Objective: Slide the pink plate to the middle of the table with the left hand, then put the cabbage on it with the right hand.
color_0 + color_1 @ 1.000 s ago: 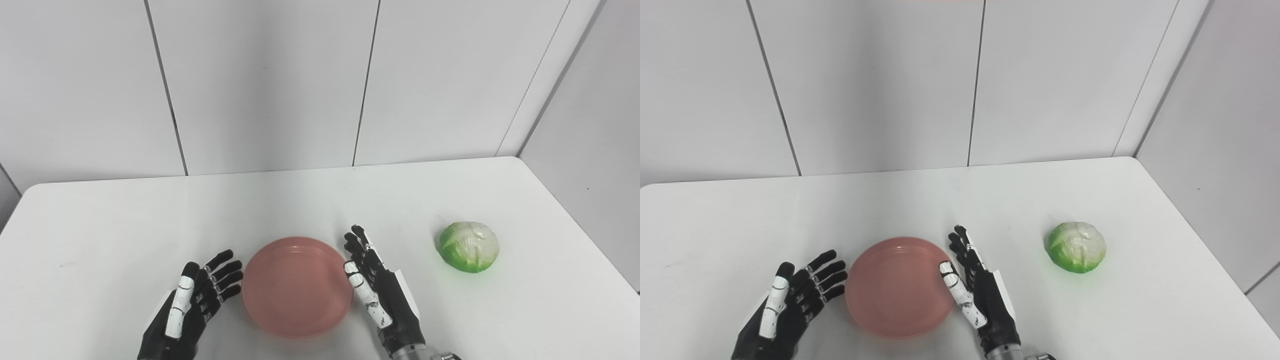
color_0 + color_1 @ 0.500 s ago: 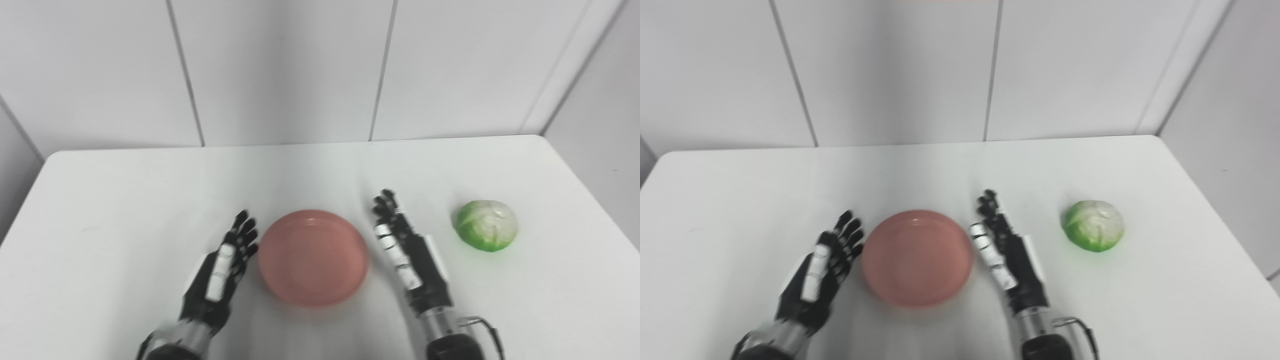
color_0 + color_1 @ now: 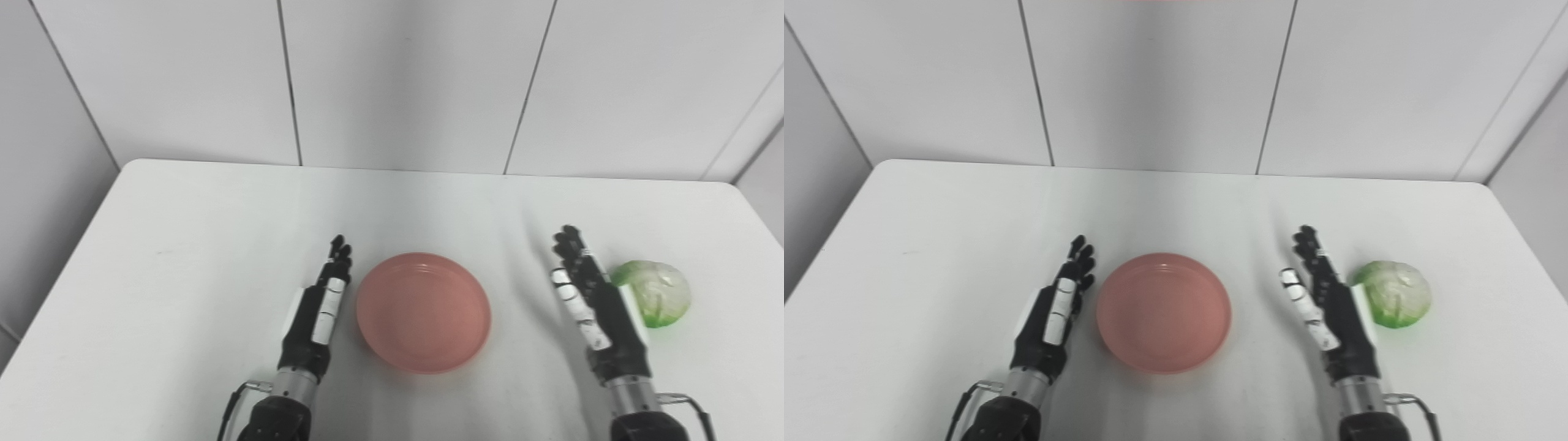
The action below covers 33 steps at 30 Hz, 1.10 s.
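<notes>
Currently the round shallow pink plastic plate (image 3: 423,311) sits flat near the middle of the white table (image 3: 184,245), slightly toward 6 o'clock. Left black-and-white robot hand (image 3: 318,303) is at the plate's 9 o'clock, just beside the rim, fingers extended, holding nothing. Right black-and-white robot hand (image 3: 597,306) is at the plate's 3 o'clock, well apart from it, fingers extended, empty. Green-white round cabbage (image 3: 1393,293) lies just beside that hand, at its 3 o'clock; contact unclear.

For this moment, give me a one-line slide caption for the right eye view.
Pink plate near mid-table between two open hands: left hand beside its rim, right hand next to the cabbage.
</notes>
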Each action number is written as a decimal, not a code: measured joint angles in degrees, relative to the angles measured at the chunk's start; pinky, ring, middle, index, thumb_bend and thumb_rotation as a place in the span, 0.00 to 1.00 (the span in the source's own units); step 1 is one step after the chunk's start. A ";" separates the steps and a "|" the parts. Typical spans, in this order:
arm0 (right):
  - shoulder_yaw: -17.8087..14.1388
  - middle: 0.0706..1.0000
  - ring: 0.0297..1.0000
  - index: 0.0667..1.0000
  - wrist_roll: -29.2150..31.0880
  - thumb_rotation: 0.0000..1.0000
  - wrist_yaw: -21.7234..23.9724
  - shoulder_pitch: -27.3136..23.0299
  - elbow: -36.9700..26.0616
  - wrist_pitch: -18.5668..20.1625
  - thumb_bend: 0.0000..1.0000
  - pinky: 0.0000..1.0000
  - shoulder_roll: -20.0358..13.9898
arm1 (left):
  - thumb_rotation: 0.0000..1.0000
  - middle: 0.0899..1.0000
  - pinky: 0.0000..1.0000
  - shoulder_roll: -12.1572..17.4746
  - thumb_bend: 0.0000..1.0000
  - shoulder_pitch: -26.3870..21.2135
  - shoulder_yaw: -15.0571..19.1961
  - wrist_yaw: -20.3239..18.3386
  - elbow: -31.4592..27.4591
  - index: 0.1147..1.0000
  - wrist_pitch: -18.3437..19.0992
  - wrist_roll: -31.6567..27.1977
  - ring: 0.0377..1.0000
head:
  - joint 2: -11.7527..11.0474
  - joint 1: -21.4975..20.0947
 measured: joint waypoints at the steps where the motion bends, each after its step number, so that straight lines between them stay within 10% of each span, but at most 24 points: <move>1: -0.42 0.92 0.92 0.95 -1.07 0.74 0.00 -0.41 1.19 -1.39 0.74 0.95 -1.01 | 1.00 1.00 1.00 -0.04 0.74 -0.20 -0.07 0.01 0.11 1.00 -0.14 0.08 1.00 | -0.35 -0.09; 14: -4.02 0.92 0.94 0.94 -11.66 0.61 -2.57 -5.19 5.21 -2.30 0.79 0.93 -8.33 | 0.97 1.00 1.00 -1.19 0.73 -0.94 3.44 2.52 1.96 1.00 -1.18 -1.48 1.00 | -2.46 -3.87; 28: -5.35 0.95 0.92 0.92 -23.13 0.40 -1.54 -6.64 -6.68 17.00 0.82 0.81 -11.39 | 0.98 1.00 1.00 2.93 0.68 -0.87 5.87 -0.22 1.60 1.00 -1.54 -5.37 1.00 | -4.57 -14.85; 33: -4.62 0.92 0.90 0.90 -27.72 0.31 -2.00 -6.71 -6.76 19.03 0.83 0.78 -11.40 | 0.95 1.00 1.00 4.64 0.63 -0.77 7.77 -2.48 1.84 1.00 -2.45 -9.48 1.00 | -7.29 -25.72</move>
